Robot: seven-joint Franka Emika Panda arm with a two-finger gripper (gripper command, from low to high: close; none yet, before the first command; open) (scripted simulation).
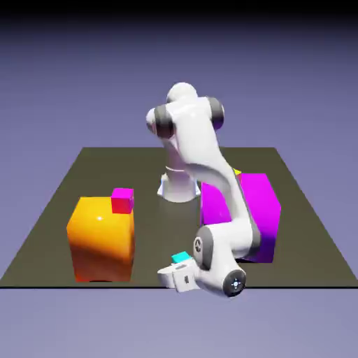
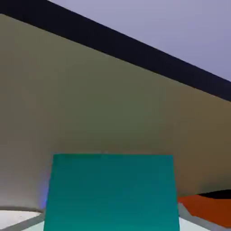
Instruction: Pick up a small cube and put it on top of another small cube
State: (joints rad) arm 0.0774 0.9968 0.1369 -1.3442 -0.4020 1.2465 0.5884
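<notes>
- End effector (image 1: 180, 274) is sitting low at the surface's (image 1: 49, 210) near edge, gripping the teal cube (image 1: 180, 258), which is filling the hand view's bottom (image 2: 110, 191).
- Behind it, the orange block (image 1: 102, 238) is carrying a magenta-red cube (image 1: 122, 201).
- Purple block (image 1: 260, 210) is standing farther back, partly behind the arm.

Teal cube (image 2: 110, 191) cut off below, hiding jaws.

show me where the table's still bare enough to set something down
Bare table lies along the exterior view's left edge behind the orange block, and between that block and the robot's base. The near edge right of the orange block is crowded: the gripper with the teal cube, then the purple block.
</notes>
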